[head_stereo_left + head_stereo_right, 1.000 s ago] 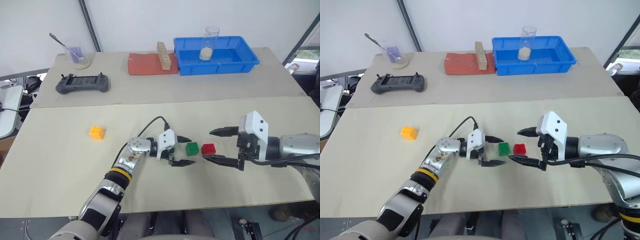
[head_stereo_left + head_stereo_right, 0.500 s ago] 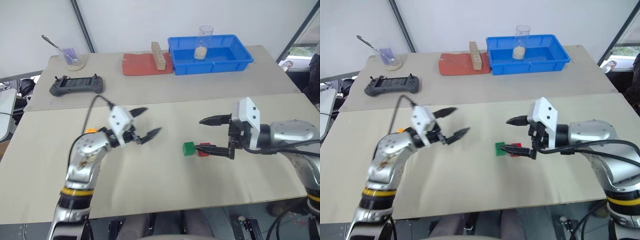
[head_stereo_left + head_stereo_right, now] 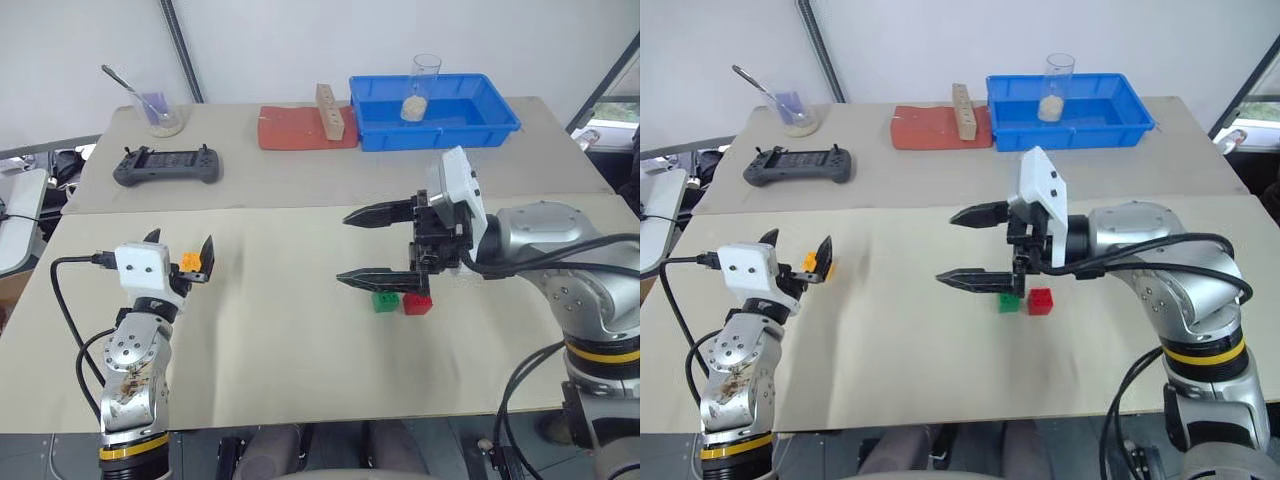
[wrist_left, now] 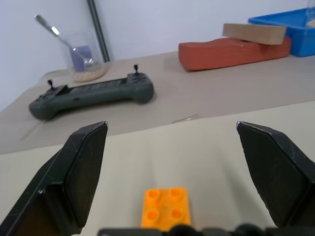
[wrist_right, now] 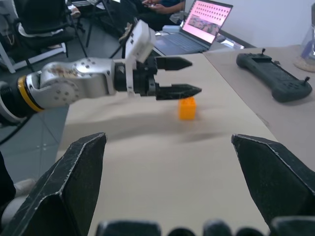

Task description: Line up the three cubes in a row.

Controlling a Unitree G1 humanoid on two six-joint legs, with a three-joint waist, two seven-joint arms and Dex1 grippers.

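the orange cube (image 4: 166, 208) sits just ahead of the left gripper (image 3: 180, 256), between its spread-wide fingers; right gripper (image 3: 375, 245) hangs empty, spread.

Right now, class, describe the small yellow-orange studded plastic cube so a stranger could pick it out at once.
Start at the near tan table and look to its left side, nearer than the dark grey handheld controller. There the small yellow-orange studded plastic cube sits alone between the open black fingers of the left gripper. Unlike the green cube and red cube, which sit side by side mid-table, it stands apart.
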